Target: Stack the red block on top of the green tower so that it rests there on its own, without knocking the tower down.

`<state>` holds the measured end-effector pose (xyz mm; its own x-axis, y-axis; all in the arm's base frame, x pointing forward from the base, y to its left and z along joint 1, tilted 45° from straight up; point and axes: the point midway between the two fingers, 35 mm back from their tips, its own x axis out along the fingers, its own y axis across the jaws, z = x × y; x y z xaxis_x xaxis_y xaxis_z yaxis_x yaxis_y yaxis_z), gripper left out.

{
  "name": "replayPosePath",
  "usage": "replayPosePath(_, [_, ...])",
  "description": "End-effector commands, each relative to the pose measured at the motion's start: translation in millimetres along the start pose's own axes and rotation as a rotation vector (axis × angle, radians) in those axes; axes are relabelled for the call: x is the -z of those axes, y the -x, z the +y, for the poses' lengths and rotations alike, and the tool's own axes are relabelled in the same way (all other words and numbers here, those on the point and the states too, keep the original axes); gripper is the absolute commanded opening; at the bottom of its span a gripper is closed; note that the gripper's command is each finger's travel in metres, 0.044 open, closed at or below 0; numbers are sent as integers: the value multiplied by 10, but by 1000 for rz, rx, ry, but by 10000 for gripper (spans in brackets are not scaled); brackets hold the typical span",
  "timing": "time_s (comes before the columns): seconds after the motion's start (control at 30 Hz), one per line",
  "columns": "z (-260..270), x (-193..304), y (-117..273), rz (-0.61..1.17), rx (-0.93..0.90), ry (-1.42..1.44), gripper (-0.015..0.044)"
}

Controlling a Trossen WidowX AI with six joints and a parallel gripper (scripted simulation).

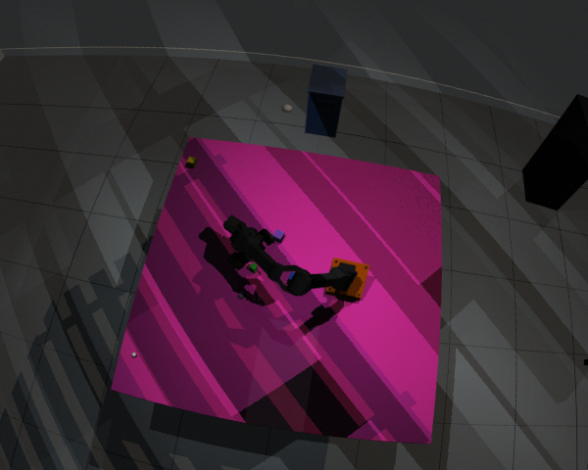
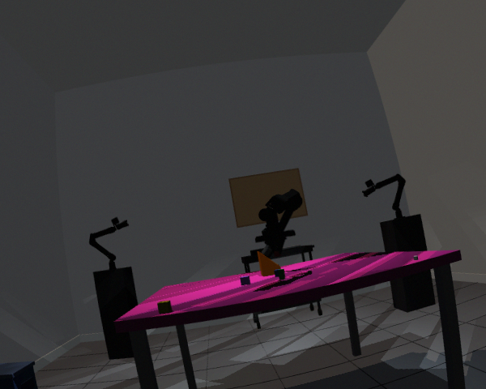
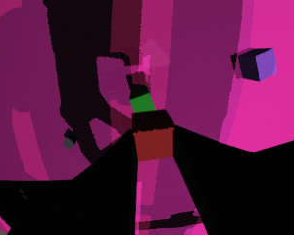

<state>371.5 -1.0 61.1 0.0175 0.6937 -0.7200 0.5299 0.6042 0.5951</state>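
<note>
My gripper [image 3: 151, 133] is shut on the red block [image 3: 154, 145], seen in the wrist view with its dark top and red face between the fingers. In the exterior view the gripper [image 2: 277, 252] hangs above the table. In the top view the arm hides its fingertips and the red block. The green tower [image 1: 253, 267] [image 2: 282, 274] [image 3: 143, 103] stands on the pink table [image 1: 385, 313] [image 2: 210, 288], beneath the raised gripper. In the wrist view it shows just past the red block, touching it in the picture; its lower part is hard to see.
A purple block [image 1: 278, 235] [image 2: 245, 280] [image 3: 266, 65] lies near the tower. A blue block [image 1: 290, 276] [image 2: 278, 272] is partly hidden by the arm. A yellow block [image 1: 191, 162] [image 2: 164, 306] and a small pale cube [image 1: 134, 354] [image 2: 415, 258] lie near table edges. A small grey cube [image 1: 240, 296] [image 3: 68, 142] lies near the tower.
</note>
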Motion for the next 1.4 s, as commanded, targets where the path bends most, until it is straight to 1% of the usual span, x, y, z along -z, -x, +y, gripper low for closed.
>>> replayPosePath(0.0, [-14,18,-202,14,0,-10,0])
replayPosePath(0.1, [-5,29,-305,15,-1,-10,0])
replayPosePath(0.27, [0,29,-365,15,-1,-10,0])
replayPosePath(0.47, [7,37,-607,15,-2,-9,0])
replayPosePath(1.37, [7,38,-626,15,-2,-9,0])
